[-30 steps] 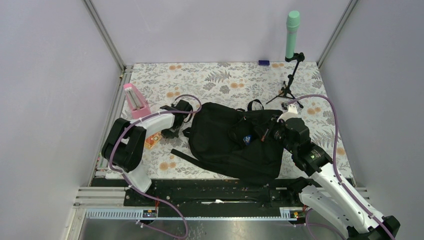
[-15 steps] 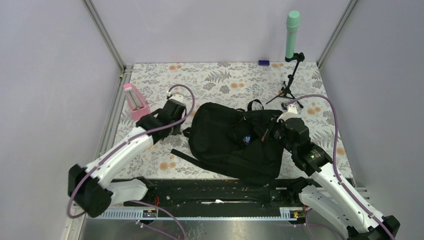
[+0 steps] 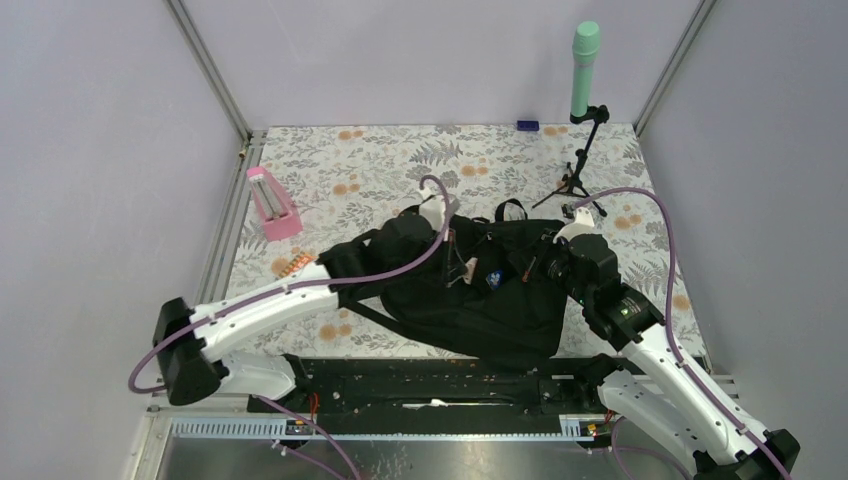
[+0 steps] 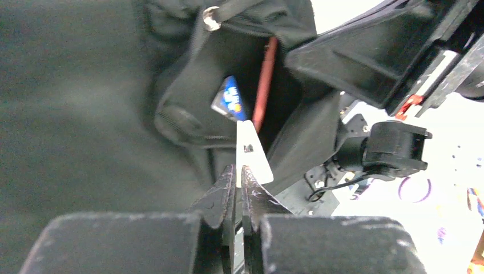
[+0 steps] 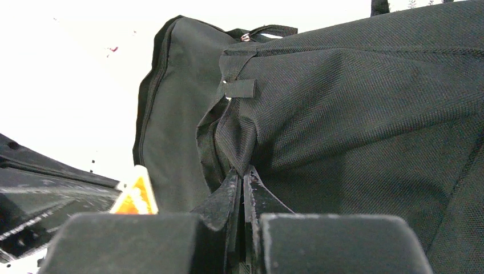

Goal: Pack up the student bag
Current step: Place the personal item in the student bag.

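Observation:
The student bag (image 3: 470,300) is a large black backpack lying flat at mid table. My left gripper (image 3: 450,248) hangs over its top, shut on a thin white flat piece (image 4: 251,153) that points at the open pocket (image 4: 228,68). Inside that pocket a blue item (image 4: 230,103) and a red stick (image 4: 265,80) show. My right gripper (image 3: 546,262) is at the bag's right side. In the right wrist view, that gripper (image 5: 241,172) is shut on a pinched fold of the bag's fabric (image 5: 234,137) and holds it up.
A pink stand (image 3: 270,200) is at the left of the floral mat, with a small orange item (image 3: 291,265) near it. A green cylinder on a small tripod (image 3: 583,75) and a small blue object (image 3: 527,125) are at the back right.
My left arm has swung from the left of the mat, near the pink stand, to above the bag's pocket, with the thin piece in its jaws. The right arm has stayed put.

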Controlling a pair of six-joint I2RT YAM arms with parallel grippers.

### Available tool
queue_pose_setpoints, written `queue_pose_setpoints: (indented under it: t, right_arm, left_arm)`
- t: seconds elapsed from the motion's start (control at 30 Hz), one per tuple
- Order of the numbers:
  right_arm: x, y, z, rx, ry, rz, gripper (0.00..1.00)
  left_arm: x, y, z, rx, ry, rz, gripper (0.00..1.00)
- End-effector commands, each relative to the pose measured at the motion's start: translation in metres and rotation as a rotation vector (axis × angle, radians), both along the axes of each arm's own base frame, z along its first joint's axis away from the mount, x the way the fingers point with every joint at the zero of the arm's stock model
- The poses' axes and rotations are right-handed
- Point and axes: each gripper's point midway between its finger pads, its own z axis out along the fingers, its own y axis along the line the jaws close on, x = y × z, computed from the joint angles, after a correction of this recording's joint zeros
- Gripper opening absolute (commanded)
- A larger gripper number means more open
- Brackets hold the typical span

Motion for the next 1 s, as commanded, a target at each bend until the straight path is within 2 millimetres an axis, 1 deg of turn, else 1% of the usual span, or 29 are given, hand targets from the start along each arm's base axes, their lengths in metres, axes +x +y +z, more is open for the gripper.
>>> queue_pose_setpoints:
  t: [0.0, 0.03, 0.07, 0.17, 0.27, 0.37, 0.43, 0.53, 0.63, 0.67, 0.7, 0.83, 0.87, 0.97]
  right_arm:
    - [0.0, 0.015, 0.059, 0.119, -0.114, 0.051, 0.0]
    - [0.0, 0.015, 0.059, 0.12, -0.114, 0.049, 0.0]
    - [0.001, 0.015, 0.059, 0.119, -0.111, 0.05, 0.0]
    - [0.001, 0.017, 0.06, 0.123, -0.109, 0.058, 0.0]
    - [0.002, 0.018, 0.061, 0.124, -0.112, 0.058, 0.0]
    - [0.003, 0.018, 0.06, 0.122, -0.108, 0.055, 0.0]
    - [0.003, 0.019, 0.06, 0.127, -0.109, 0.057, 0.0]
    - [0.003, 0.019, 0.06, 0.127, -0.109, 0.058, 0.0]
    - [0.003, 0.018, 0.059, 0.126, -0.109, 0.055, 0.0]
    - [0.003, 0.018, 0.059, 0.126, -0.11, 0.054, 0.0]
    - [0.003, 0.018, 0.059, 0.126, -0.11, 0.052, 0.0]
    - [0.003, 0.017, 0.059, 0.124, -0.111, 0.052, 0.0]
    - [0.003, 0.018, 0.058, 0.124, -0.11, 0.052, 0.0]
    - [0.003, 0.017, 0.058, 0.124, -0.11, 0.051, 0.0]
  left_arm:
    - [-0.005, -0.056, 0.049, -0.205, -0.03, -0.122, 0.0]
    - [-0.003, -0.063, 0.046, -0.205, -0.02, -0.132, 0.0]
    - [-0.001, -0.07, 0.037, -0.188, -0.004, -0.134, 0.0]
    - [0.006, -0.081, 0.018, -0.129, 0.034, -0.132, 0.0]
    - [0.01, -0.092, 0.008, -0.124, 0.045, -0.139, 0.0]
    - [0.016, -0.098, -0.001, -0.104, 0.042, -0.129, 0.0]
    - [0.02, -0.1, -0.012, -0.073, 0.047, -0.116, 0.0]
    - [0.022, -0.103, -0.022, -0.054, 0.059, -0.116, 0.0]
    - [0.024, -0.103, -0.028, -0.038, 0.059, -0.113, 0.11]
    - [0.026, -0.102, -0.03, -0.03, 0.055, -0.105, 0.18]
    - [0.027, -0.101, -0.03, -0.023, 0.051, -0.098, 0.23]
    - [0.03, -0.096, -0.029, -0.001, 0.03, -0.086, 0.39]
    - [0.03, -0.093, -0.026, 0.0, 0.023, -0.082, 0.41]
    - [0.034, -0.083, -0.018, 0.002, -0.017, -0.047, 0.44]
